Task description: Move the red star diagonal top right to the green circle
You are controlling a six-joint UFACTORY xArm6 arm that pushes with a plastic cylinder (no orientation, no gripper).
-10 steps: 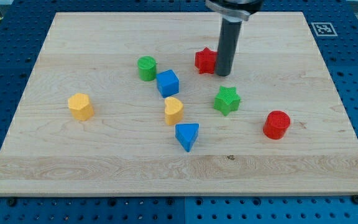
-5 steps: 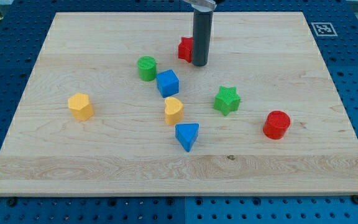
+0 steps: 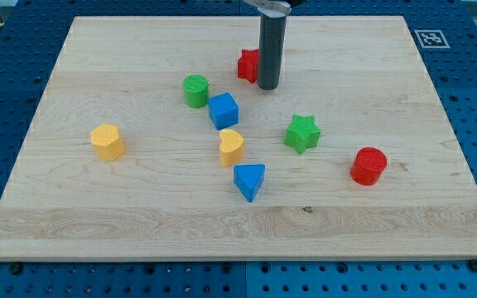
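The red star (image 3: 248,64) lies on the wooden board near the view's top centre, partly hidden by my rod. My tip (image 3: 268,86) rests on the board just right of the star, close to or touching its right side. The green circle (image 3: 195,90) stands below and left of the red star, so the star lies to its upper right.
A blue cube (image 3: 224,110) sits just right of and below the green circle. A yellow block (image 3: 232,146) and a blue triangle (image 3: 249,180) lie below it. A green star (image 3: 303,133), a red cylinder (image 3: 369,165) and a yellow hexagon (image 3: 107,141) lie farther off.
My tip pushed the red star up and to the left, from right of the blue cube's column to near the green circle. In the last half second almost nothing has moved.
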